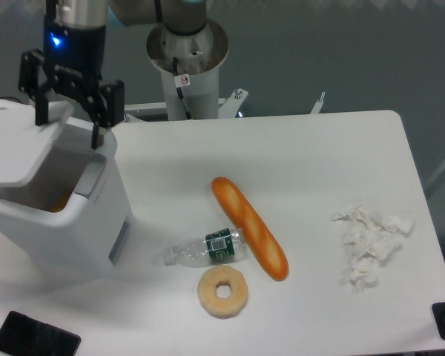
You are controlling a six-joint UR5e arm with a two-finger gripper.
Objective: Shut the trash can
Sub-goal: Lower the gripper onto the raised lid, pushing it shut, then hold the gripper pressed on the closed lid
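The trash can (85, 222) is a large white boxy bin at the table's left edge. Its flat white lid (18, 148) is tilted up on the right side, leaving a gap that shows an orange inside. A grey latch (121, 241) is on the side facing the table's middle. My gripper (68, 119) hangs just over the can's far top edge. Its two black fingers (98, 119) are spread wide, with the lid's raised far corner between them. They do not grip it.
A long orange baguette (250, 226), a clear plastic bottle with a green label (208, 250) and a pale ring-shaped donut (222, 291) lie mid-table. Crumpled white tissue (371, 241) lies at the right. A black phone (35, 337) lies at the front left. The robot base (187, 55) stands behind.
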